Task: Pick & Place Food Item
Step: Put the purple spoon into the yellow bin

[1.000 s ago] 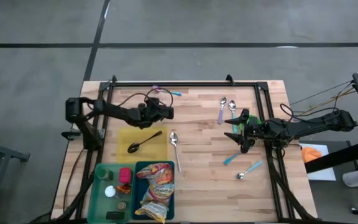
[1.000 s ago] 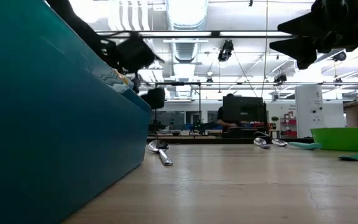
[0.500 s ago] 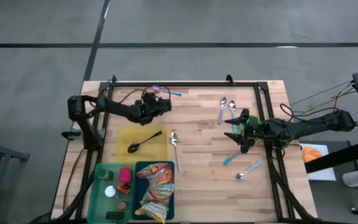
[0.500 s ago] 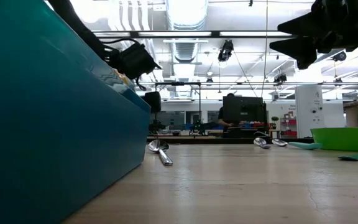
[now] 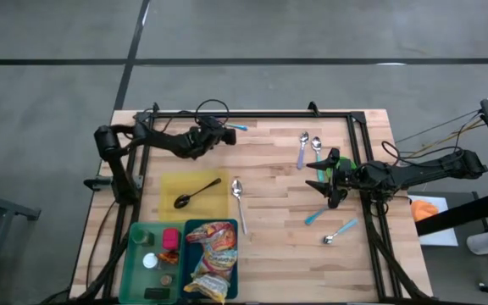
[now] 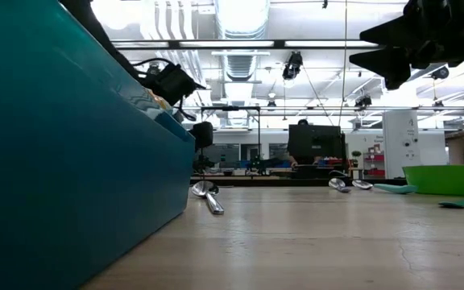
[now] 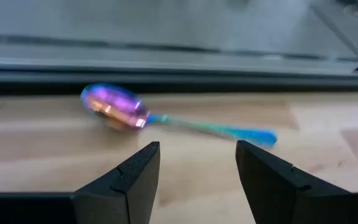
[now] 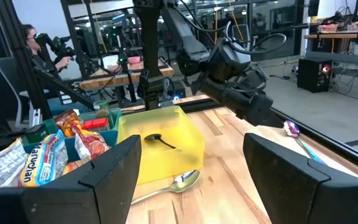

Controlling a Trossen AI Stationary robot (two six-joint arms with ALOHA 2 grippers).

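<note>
Left pincer (image 7: 194, 180) released, empty, facing iridescent spoon (image 7: 114, 107) on tabletop (image 5: 278, 246). Right pincer (image 5: 319, 183) released, idle. Snack packet (image 5: 212, 254) already binned.

Iridescent spoon (image 7: 166, 116) lies on wooden table (image 7: 328, 137), bowl toward 9 o'clock; left gripper (image 7: 197, 171) fingers apart, empty, near it.

Both arms were dark, near-black, and built of slim jointed segments. The left arm (image 5: 155, 141), at the upper left of the high view, carried a black cable looping above its wrist. The right arm (image 5: 422, 169), at right of centre, had a bright green bowl beneath its wrist and thin cables trailing off toward the right edge. Each wrist view showed two blocky, matte black fingers (image 7: 127, 182).
</note>
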